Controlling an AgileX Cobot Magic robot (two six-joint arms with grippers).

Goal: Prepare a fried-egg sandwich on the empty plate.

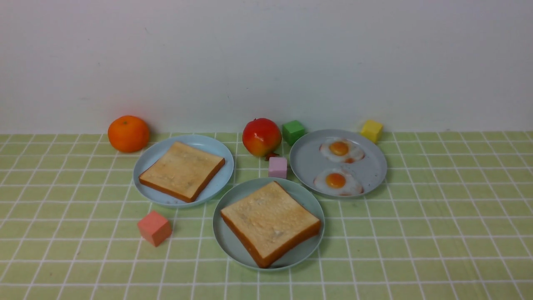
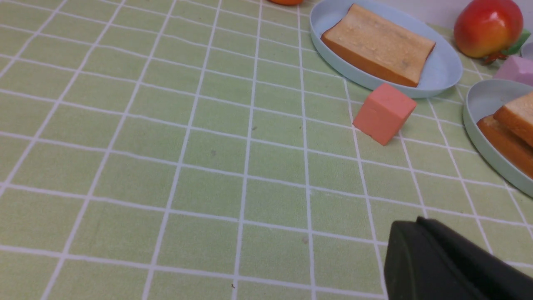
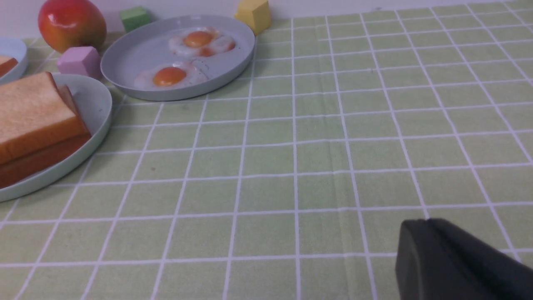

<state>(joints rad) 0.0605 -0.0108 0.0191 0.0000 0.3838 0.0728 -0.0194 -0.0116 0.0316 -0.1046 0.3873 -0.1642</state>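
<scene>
golden toast stack (image 1: 270, 223) rests on teal plate (image 1: 227, 239); left hand (image 2: 454, 266) and right hand (image 3: 458, 266) empty.

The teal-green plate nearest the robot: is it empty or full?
Not empty. The teal-green plate holds toast; the right wrist view shows two slices stacked. Whether anything lies between them: cannot tell.

A green checked table (image 1: 437, 216) carried three plates: teal (image 1: 227, 246) at six o'clock, sky-blue (image 1: 150, 160) at ten, grey (image 1: 308, 162) at two.
</scene>
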